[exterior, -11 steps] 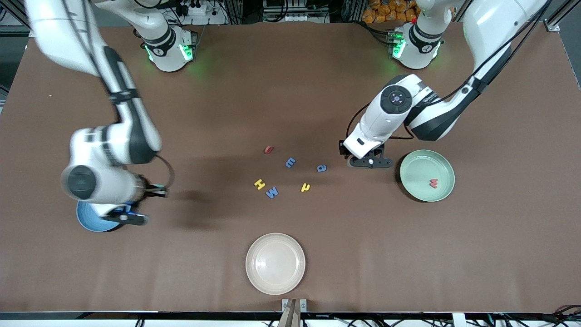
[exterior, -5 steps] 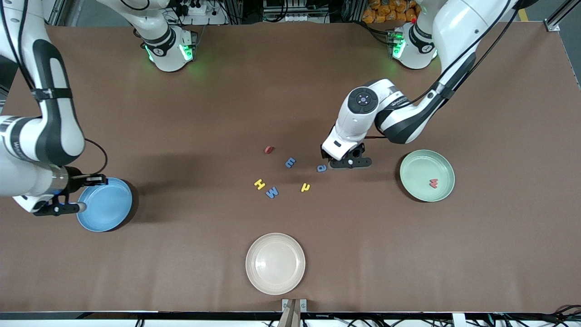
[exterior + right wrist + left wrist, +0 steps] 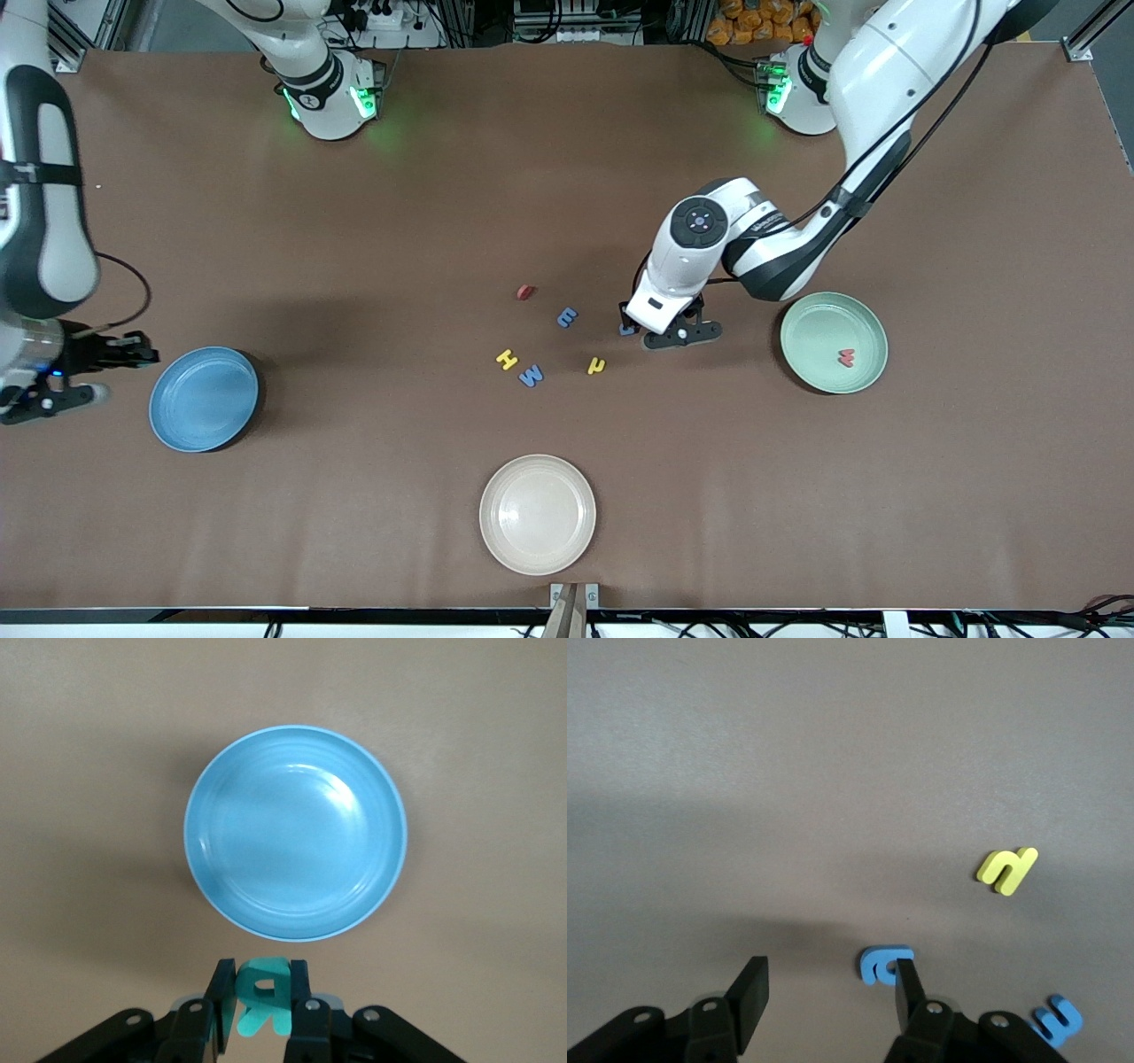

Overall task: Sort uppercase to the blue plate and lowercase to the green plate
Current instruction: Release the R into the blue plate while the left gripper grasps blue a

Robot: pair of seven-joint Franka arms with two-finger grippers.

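Note:
My right gripper is shut on the green R. It is up in the air beside the blue plate, off its rim toward the right arm's end of the table. The blue plate holds nothing. My left gripper is open and low over the table. One fingertip overlaps the blue a-like letter, which lies mostly inside the gap. The green plate holds the red w. The yellow h, blue E, blue M, yellow H and the red rounded letter lie mid-table.
A beige plate sits near the table's front edge, nearer to the camera than the letters. The yellow h and the blue E show in the left wrist view close to the gripper.
My right gripper has moved off the blue plate toward the right arm's end of the table, still holding the R. My left gripper has moved from beside the green plate to the blue a-like letter.

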